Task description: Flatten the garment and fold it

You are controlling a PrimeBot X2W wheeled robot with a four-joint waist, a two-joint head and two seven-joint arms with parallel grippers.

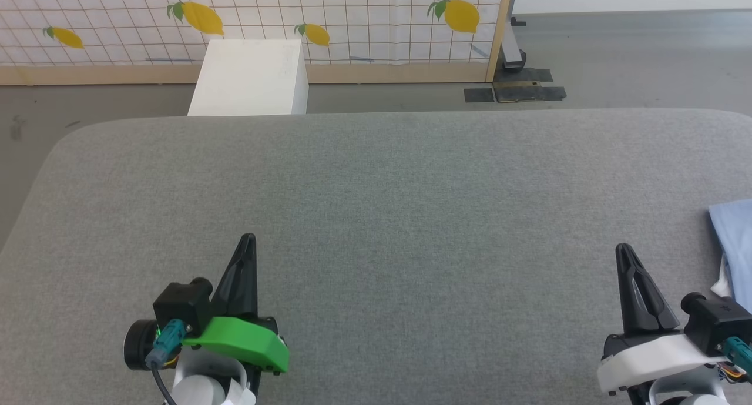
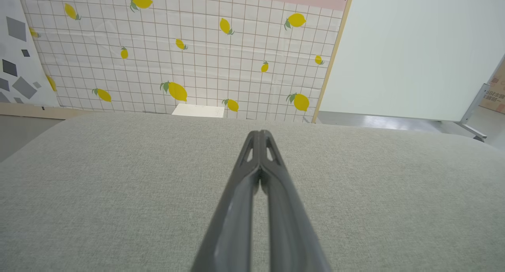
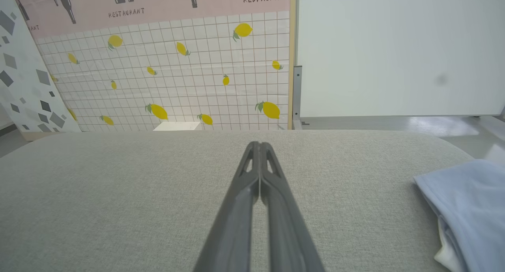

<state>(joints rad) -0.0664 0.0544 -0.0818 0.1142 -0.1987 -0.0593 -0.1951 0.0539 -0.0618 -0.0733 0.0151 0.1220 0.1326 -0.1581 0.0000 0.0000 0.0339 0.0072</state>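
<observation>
Two grippers sit nearest the robot, well above the grey pad (image 1: 376, 181): the left gripper (image 1: 248, 241) and the right gripper (image 1: 623, 251). Each has its fingers pressed together at the tips and holds nothing. The shirt (image 1: 733, 240) lies near the right gripper on its outer side, at the right edge of the pad and apart from the fingers. It is a pale blue cloth with a white layer showing at its lower fold. What shows of it lies smooth and layered, and most of it runs out of the head view. The middle of the pad ahead of both grippers is bare. Past the far edge of the pad a white box (image 1: 249, 79) stands on the floor (image 1: 634, 58), with a lemon-print panel (image 1: 352, 17) behind it. Task status, as judged: not begun. No part of the shirt is in the middle of the pad yet. Remaining steps: open a gripper, take hold of the shirt, bring it to the middle of the pad, spread it flat, fold it.
</observation>
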